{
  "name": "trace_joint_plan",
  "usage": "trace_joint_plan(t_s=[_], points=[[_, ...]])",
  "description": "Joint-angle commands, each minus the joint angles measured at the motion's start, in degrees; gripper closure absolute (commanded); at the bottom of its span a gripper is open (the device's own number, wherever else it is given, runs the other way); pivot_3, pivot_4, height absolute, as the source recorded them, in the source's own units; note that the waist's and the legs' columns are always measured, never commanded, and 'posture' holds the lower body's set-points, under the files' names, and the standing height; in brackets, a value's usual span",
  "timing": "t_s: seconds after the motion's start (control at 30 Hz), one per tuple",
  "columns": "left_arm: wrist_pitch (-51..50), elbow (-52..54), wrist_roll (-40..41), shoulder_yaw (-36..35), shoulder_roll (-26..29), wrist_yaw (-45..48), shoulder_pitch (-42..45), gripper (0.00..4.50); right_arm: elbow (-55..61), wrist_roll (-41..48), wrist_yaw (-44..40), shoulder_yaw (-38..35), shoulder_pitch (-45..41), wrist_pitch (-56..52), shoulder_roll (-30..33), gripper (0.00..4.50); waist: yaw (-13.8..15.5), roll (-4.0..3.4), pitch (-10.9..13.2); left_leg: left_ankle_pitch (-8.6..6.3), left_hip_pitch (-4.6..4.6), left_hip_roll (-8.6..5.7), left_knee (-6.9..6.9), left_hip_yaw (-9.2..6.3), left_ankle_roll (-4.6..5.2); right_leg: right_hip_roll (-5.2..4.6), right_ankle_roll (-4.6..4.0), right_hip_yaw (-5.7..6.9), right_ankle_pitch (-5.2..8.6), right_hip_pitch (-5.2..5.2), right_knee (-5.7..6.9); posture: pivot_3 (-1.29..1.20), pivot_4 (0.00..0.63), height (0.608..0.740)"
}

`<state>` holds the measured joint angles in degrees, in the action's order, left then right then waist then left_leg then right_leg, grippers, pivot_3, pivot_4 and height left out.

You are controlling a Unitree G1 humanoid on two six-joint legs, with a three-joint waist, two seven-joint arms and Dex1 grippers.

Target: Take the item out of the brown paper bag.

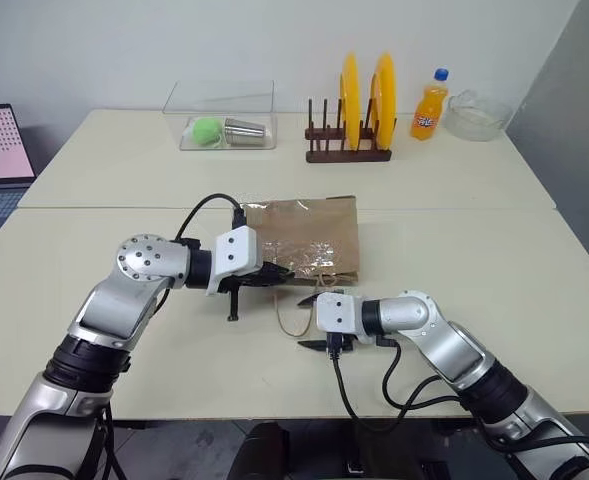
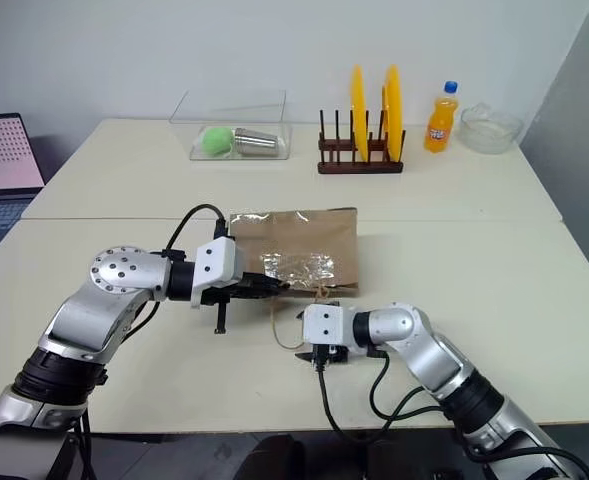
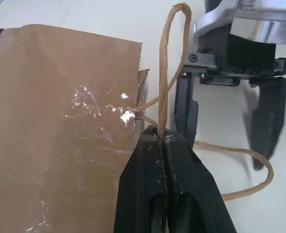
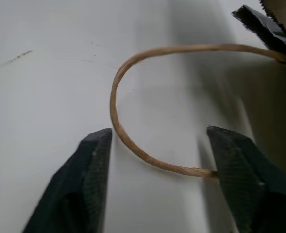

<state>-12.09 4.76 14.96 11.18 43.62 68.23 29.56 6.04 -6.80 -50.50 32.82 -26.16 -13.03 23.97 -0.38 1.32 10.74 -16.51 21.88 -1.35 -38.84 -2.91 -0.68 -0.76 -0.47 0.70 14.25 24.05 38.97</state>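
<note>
matt brown paper bag (image 1: 309,235), twisted cord handles (image 3: 164,87)

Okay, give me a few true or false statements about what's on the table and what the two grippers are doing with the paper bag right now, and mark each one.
1. The left gripper is shut on one cord handle of the brown paper bag. True.
2. The right gripper is clamped on the other handle. False: its fingers stand apart, with the second cord loop lying on the table between them.
3. The bag stands upright. False: it lies flat on the table.
4. Two yellow plates stand on edge in the wooden dish rack. True.
5. The orange soda bottle lies inside the clear box. False: it stands beside a glass bowl; the box holds a green ball and a metal cup.
</note>
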Motion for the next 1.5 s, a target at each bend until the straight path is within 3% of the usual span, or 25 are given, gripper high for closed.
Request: trace_joint_plan(t_s=[0.03,0.2,0.23,0.93,1.3,1.4,1.5], points=[[0.1,0.8,0.0,-1.5,-0.1,-0.1,1.6,4.50,0.9,-1.0,1.5,-0.8,0.7,-0.9,-0.9,2.63,0.0,0.00,0.0,0.00,0.00,0.00,0.00,-0.01,0.00,0.00,0.00,0.01,0.00,0.00,0.00,0.00,0.150,0.740],[-0.3,-1.0,-0.1,-1.8,-0.4,-0.2,4.1,4.50,1.5,-1.2,1.8,-1.2,2.2,-2.9,-1.3,4.43,0.0,0.00,0.0,0.00,0.00,0.00,0.00,-0.01,0.00,0.00,0.01,0.01,0.01,-0.01,0.00,0.00,0.150,0.740],[-0.3,-1.9,-0.2,-1.9,-0.6,-0.2,5.1,4.50,1.8,-1.2,1.5,-1.1,2.5,-3.3,-1.1,4.47,0.0,0.00,0.0,0.00,0.00,0.00,0.00,-0.01,0.00,0.00,0.03,0.02,0.02,-0.01,0.00,0.00,0.150,0.740],[-8.9,-17.2,1.1,-5.8,-6.8,-4.4,26.7,4.50,2.8,-3.4,0.0,1.0,3.4,-6.5,2.6,4.47,0.1,0.05,0.0,0.01,-0.01,-0.04,-0.04,-0.02,-0.01,0.00,0.09,0.02,0.05,-0.04,0.00,0.00,0.150,0.740],[-6.5,-23.0,1.6,-8.6,-7.1,-2.9,31.2,4.50,6.1,-3.0,-0.2,0.3,4.0,-6.3,3.3,4.47,0.1,0.05,0.0,0.02,0.00,-0.04,-0.06,-0.02,-0.04,-0.01,0.09,0.02,0.04,-0.03,0.00,0.00,0.150,0.740],[-5.6,-22.0,1.7,-8.3,-6.9,-1.3,30.3,4.50,8.0,-2.0,0.8,-2.1,3.5,-6.4,3.0,3.88,0.1,0.05,0.0,0.11,0.02,-0.04,-0.06,-0.02,-0.20,-0.02,0.07,0.02,0.03,-0.02,0.00,0.00,0.150,0.740],[-5.3,-21.1,1.6,-8.1,-6.9,-0.3,29.4,4.50,10.7,-2.1,0.1,-3.2,3.6,-5.8,4.7,2.93,0.1,0.05,0.0,0.11,0.02,-0.04,-0.06,-0.02,-0.20,-0.01,0.07,0.02,0.03,-0.01,0.01,0.00,0.150,0.740]])
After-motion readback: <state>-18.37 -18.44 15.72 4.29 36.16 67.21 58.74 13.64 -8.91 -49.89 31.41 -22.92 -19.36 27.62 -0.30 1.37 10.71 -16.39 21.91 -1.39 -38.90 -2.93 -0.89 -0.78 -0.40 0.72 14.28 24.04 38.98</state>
